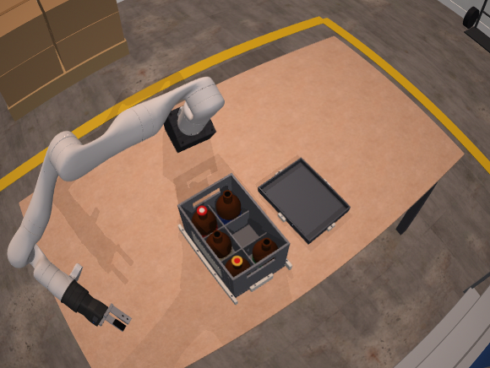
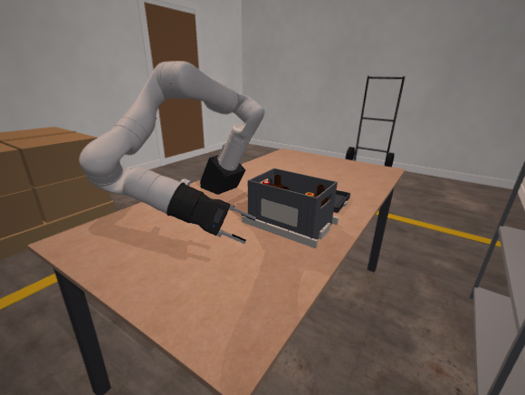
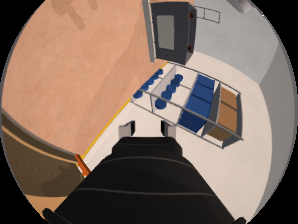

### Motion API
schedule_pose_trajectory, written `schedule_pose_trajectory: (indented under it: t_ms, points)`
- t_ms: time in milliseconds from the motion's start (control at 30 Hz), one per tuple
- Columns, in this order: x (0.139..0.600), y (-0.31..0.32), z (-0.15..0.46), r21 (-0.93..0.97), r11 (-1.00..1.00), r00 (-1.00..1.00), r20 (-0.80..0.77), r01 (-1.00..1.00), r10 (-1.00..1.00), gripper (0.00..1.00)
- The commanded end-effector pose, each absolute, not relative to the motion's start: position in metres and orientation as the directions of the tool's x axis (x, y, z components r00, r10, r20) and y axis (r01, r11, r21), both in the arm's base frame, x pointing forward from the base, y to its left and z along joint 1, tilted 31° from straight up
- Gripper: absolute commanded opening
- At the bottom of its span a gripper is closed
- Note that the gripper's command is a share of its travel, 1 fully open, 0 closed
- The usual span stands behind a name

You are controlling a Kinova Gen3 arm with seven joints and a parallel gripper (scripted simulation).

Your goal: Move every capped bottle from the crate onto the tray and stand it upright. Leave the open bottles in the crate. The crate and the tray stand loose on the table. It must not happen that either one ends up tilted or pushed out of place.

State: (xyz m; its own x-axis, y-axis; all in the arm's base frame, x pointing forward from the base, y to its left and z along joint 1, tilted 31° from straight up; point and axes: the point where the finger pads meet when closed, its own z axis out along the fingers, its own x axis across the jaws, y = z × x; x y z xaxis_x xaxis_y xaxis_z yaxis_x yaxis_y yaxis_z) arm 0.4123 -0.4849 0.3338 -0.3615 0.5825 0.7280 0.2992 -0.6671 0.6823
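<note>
Wide-open and empty, black two-finger gripper (image 1: 117, 319) hangs well apart from the dark grey divided crate (image 1: 270, 231); nothing moved yet. Next: reach the red-capped brown bottle (image 1: 202, 216).

A matt, wood-toned table (image 1: 338, 105) fills the centre of the top view, its smooth surface carrying soft shadows. At centre, the crate (image 1: 270, 236) looks like dark grey matt plastic with pale runners along its base; the tray (image 1: 305, 198) to its right has the same dull grey finish. The bottles (image 1: 228, 204) inside appear as brown glass with a faint sheen, two capped in glossy red (image 1: 201, 210) and red-and-yellow (image 1: 236, 261). At left, the arm (image 1: 139, 120) wears smooth, satin off-white shells. Upper left, cartons (image 1: 51, 46) look like plain brown cardboard. The floor (image 1: 401, 34) is rough, mottled grey-brown.
</note>
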Motion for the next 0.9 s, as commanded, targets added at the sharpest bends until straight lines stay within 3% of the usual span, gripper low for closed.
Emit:
schedule_pose_trajectory:
  t_ms: [0, 867]
  points:
    - [0.412, -0.485, 0.335, 0.684, -0.666, -0.362, 0.726, 0.298, 0.584, 1.00]
    - [0.395, -0.484, 0.364, 0.684, -0.666, -0.362, 0.726, 0.298, 0.584, 1.00]
